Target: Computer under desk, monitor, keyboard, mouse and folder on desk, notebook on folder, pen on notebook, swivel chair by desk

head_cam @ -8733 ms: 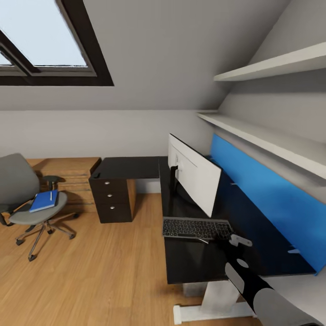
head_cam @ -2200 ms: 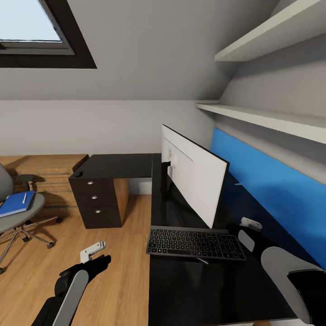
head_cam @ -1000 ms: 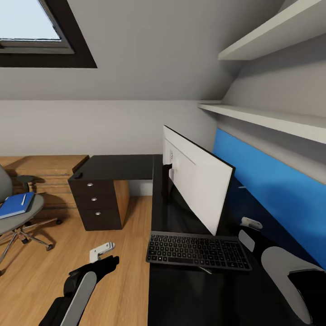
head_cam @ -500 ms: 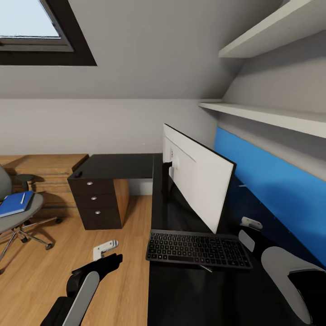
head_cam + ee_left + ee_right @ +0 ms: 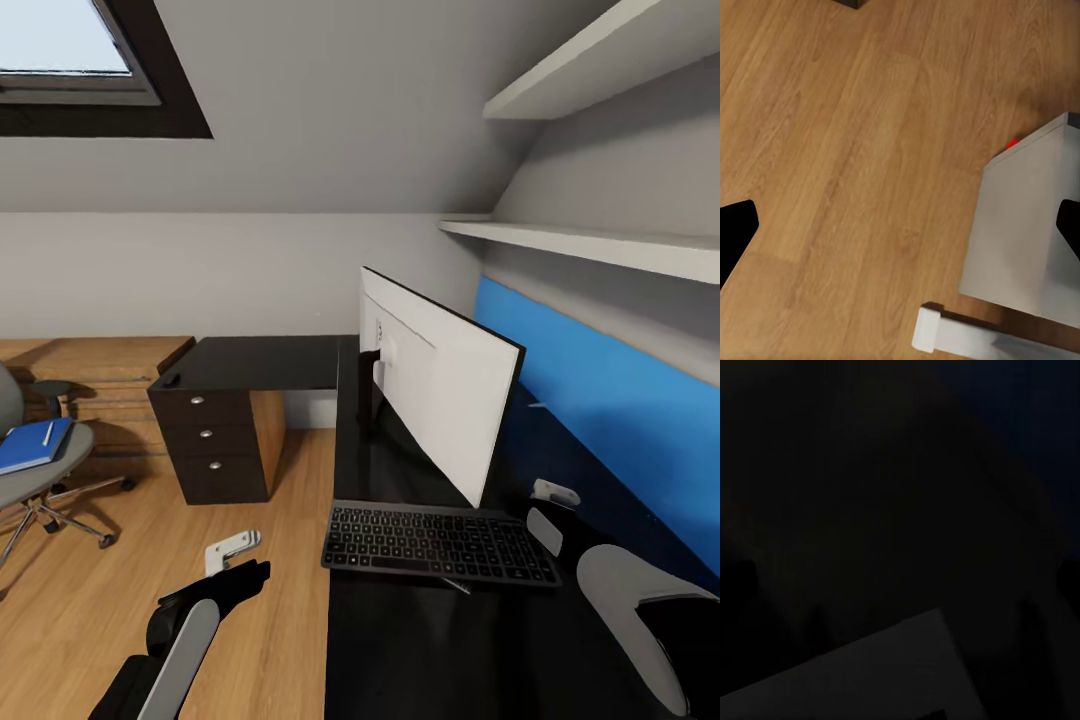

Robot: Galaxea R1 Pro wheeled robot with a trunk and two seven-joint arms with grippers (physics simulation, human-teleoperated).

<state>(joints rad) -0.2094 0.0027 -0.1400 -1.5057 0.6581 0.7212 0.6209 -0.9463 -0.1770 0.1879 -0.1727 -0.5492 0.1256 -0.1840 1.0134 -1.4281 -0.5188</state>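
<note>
Left gripper point(image 5: 232, 552) crept up beside desk point(image 5: 430, 650) edge, fingers spread wide & empty; keyboard point(image 5: 436, 541) lies to its right, long axis crosswise, nearer right gripper point(image 5: 553, 492), whose opening I can't tell.

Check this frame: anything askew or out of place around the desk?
The monitor stands on the desk turned white back outward, towards the keyboard. The blue folder lies on the swivel chair seat, away from the desk.

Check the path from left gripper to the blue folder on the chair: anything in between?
Nothing visible. The left gripper hangs over bare wood floor; the folder lies on the swivel chair seat, across open floor. The desk drawer unit stands off to the side.
</note>
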